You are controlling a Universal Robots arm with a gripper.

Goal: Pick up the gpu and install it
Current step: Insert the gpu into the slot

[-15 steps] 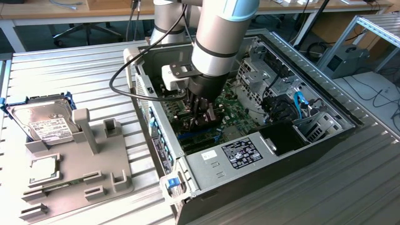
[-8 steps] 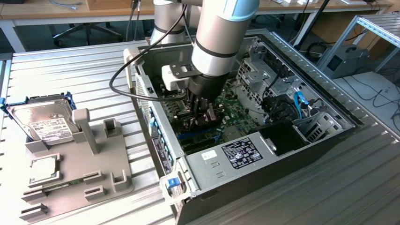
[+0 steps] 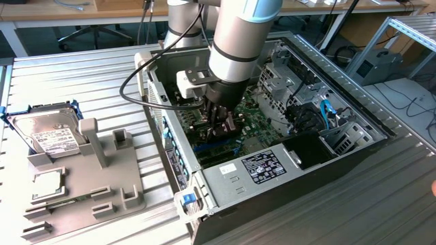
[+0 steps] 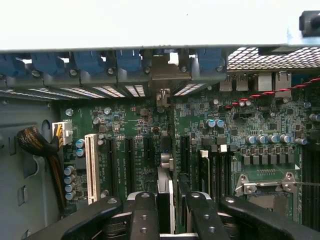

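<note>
Fingers [image 4: 166, 212] clamping gpu [image 4: 165, 192] inside case [image 3: 354, 102]

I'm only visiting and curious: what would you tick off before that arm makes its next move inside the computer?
1. Card in hand: the gpu sits edge-on between the fingers of the gripper. Ok.
2. Position: the gripper is down inside the open case, above the motherboard. Ok.
3. Slots free: the black slots ahead of the card hold nothing. Ok.
4. Card edge lined up with one slot: cannot tell.
5. Cables clear: the braided cable bundle lies beyond the white slot, apart from the card. Ok.
</note>
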